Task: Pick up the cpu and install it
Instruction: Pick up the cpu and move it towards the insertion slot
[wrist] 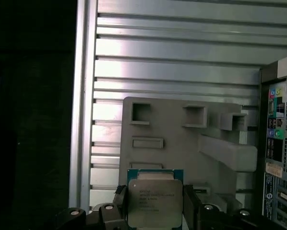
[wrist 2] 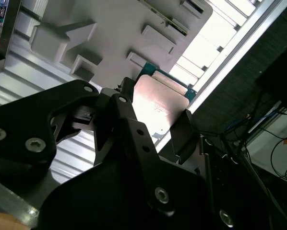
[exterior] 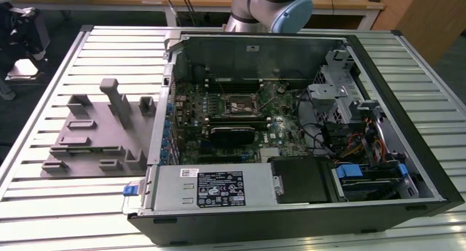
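Black gripper (wrist: 155, 207) is closed on 1 cpu (wrist: 155, 202), with its 2 fingers (wrist: 189, 208) pressing on 2 opposite edges of the chip. In the first wrist view the cpu shows its silvery-grey metal plate face-on, with a thin green board edge along 1 side. The second wrist view shows the same grip at a slant: the gripper (wrist 2: 155, 115) has the cpu (wrist 2: 158, 103) pinched between its fingers (wrist 2: 182, 134), and the plate catches bright light.

Behind the held cpu in both wrist views lies 1 grey plastic tray (wrist: 172, 153) (wrist 2: 119, 28) with moulded recesses, resting on the ribbed metal desk (wrist: 182, 72) (wrist 2: 220, 28). The chip does not touch the tray.

The exterior view shows the tray (exterior: 80, 142) on the desk (exterior: 109, 43), on the exterior view's left. It carries 1 tall upright post (exterior: 111, 95) among shorter blocks. Just beside it, on the exterior view's right, is 1 open computer case (exterior: 291, 221) lying on its side, and the first wrist view shows its back panel (wrist: 280, 158). Near the middle of the board inside sits 1 square dark socket (exterior: 239, 105). At the far edge of the desk, 1 arm (exterior: 269, 5) rises behind the case.
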Tool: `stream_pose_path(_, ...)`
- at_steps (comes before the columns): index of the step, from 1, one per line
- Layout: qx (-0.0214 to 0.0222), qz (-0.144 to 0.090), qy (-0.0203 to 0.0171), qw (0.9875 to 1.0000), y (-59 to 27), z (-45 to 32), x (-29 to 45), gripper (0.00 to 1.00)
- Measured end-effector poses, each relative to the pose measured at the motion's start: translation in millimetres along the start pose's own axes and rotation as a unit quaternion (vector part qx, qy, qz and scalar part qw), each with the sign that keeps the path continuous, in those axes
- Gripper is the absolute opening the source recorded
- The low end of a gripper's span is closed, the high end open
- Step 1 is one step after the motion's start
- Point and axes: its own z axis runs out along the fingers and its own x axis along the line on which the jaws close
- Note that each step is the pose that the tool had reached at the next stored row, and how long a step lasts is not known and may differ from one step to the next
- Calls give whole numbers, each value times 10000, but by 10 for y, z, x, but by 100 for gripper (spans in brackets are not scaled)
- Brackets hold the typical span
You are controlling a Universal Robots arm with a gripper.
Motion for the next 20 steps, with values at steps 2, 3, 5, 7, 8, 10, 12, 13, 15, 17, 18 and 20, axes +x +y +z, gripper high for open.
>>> stream_pose_path(2, 0, 0, 1, 10000, 0, -46, -1, 55)
stream_pose_path(3, 1, 0, 1, 10000, 0, -69, -2, 55)
stream_pose_path(5, 0, 0, 1, 10000, 1, -114, -4, 55)
stream_pose_path(7, 0, 0, 0, 10000, 1, -154, -5, 55)
stream_pose_path(8, 0, 0, 0, 10000, 2, -174, -6, 55)
stream_pose_path(10, 0, 0, 0, 10000, 2, -218, -7, 55)
stream_pose_path(12, 0, 0, 0, 10000, 3, -262, -9, 55)
stream_pose_path(13, 0, 0, 1, 10000, 3, -286, -9, 55)
stream_pose_path(15, 0, 0, 0, 10000, 4, -333, -11, 55)
stream_pose_path(17, 0, 0, 0, 10000, 4, -379, -12, 55)
stream_pose_path(18, 0, 0, 0, 10000, 4, -401, -13, 55)
stream_pose_path(20, 0, 0, 0, 10000, 5, -450, -15, 55)
